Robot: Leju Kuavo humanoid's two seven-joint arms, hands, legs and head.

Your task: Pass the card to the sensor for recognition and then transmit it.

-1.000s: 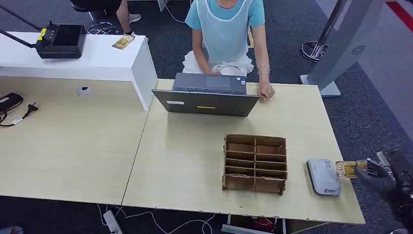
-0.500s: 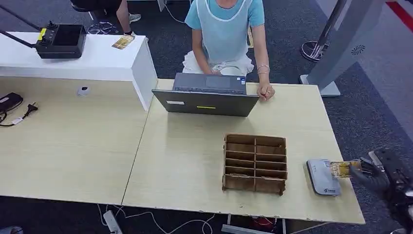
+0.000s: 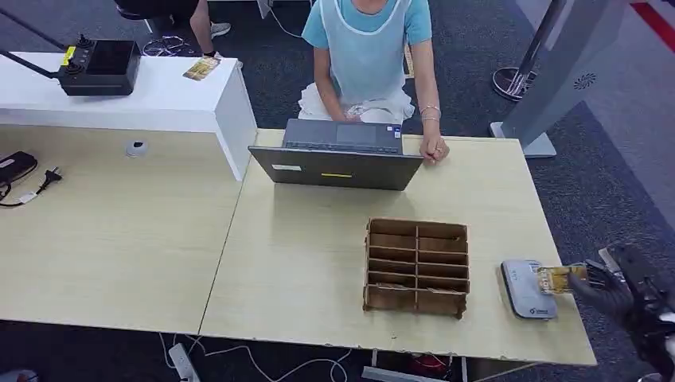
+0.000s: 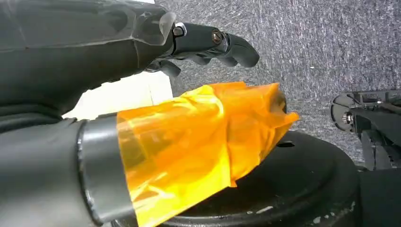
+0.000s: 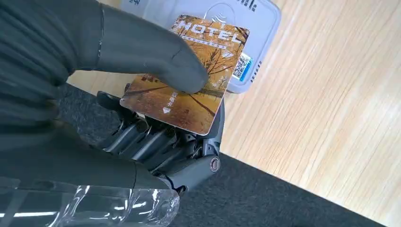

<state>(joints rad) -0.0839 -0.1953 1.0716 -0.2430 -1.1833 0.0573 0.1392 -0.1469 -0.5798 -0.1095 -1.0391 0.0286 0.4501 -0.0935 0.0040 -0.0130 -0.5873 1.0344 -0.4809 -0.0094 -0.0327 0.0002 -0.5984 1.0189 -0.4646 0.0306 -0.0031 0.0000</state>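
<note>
Pinching the hotel key card between thumb and fingers, the right hand holds its leading end over the grey card reader, long axis pointing toward it; left hand holds nothing, fingers loosely apart.

Glossy printed card, smooth plastic sensor, matt wood-grain table, seemingly laminate.

Bare tabletop left of wooden organizer; laptop beyond.
</note>
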